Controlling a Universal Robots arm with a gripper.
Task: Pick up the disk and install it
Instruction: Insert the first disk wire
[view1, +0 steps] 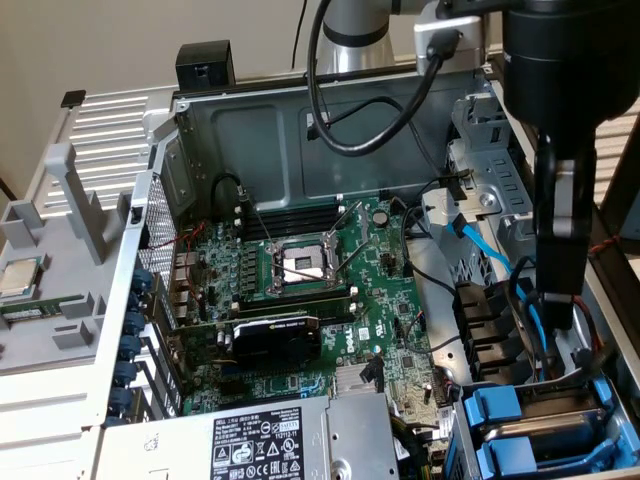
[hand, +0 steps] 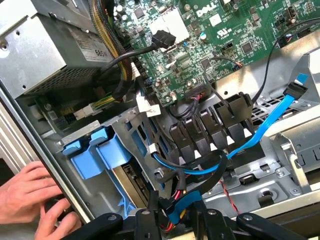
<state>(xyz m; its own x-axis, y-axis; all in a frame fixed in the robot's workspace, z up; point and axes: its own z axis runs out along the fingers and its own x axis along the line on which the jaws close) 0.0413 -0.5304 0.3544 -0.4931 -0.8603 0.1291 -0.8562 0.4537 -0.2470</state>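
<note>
Nearest us, the gripper (hand: 176, 220) is hanging low over the drive bay, with a blue data cable (hand: 260, 131) running up from beside it; we are unable to tell whether it is spread or pinching anything. Just beyond, two blue carrier fronts (hand: 95, 155) are sitting side by side in the bay. We are judging the disk to be behind one, its metal partly showing. We are expecting it to be dense, stiff and shock-shy, best taken by the plastic frame's edges. A person's hands are showing beyond the case edge, and the motherboard (hand: 215, 45) is lying farther off.
</note>
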